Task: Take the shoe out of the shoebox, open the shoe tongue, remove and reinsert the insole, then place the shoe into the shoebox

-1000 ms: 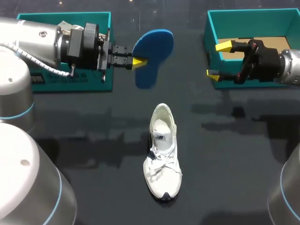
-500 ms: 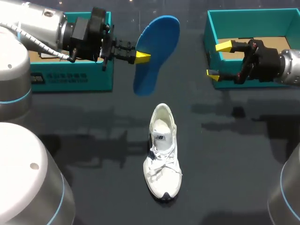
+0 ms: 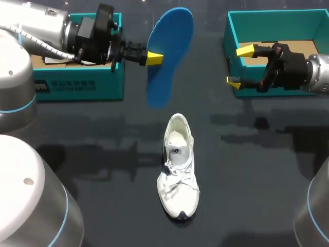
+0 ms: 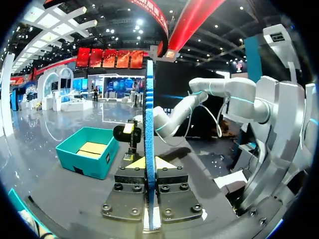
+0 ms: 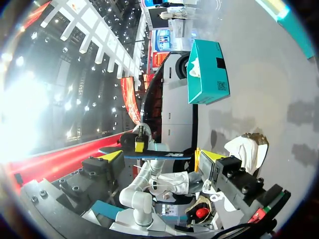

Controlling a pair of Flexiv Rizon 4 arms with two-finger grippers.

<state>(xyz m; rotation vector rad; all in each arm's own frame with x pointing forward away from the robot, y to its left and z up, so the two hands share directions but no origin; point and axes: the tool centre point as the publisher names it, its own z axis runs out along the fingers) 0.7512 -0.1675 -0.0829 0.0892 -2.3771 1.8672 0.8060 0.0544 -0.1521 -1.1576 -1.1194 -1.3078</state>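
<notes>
The white shoe (image 3: 179, 164) lies on the dark table, toe toward the near edge, with nothing touching it. Above and behind it hangs the blue insole (image 3: 169, 49), with my left gripper (image 3: 154, 58) shut on its edge. In the left wrist view the insole (image 4: 148, 124) stands edge-on between the shut fingers of that gripper (image 4: 148, 164). My right gripper (image 3: 239, 66) stands open at the left wall of the right teal shoebox (image 3: 229, 36), holding nothing. The right wrist view shows that open gripper (image 5: 162, 158), with the insole (image 5: 149, 155) and the shoe (image 5: 246, 149) beyond it.
A second teal box (image 3: 77, 85) stands at the back left, behind my left arm. The right shoebox has brown cardboard (image 3: 303, 47) on its floor. Dark table surface lies around the shoe on all sides.
My left gripper has risen a little toward the back and turned, swinging the insole from a low droop to a longer, more upright slant. The right arm and the shoe have not moved.
</notes>
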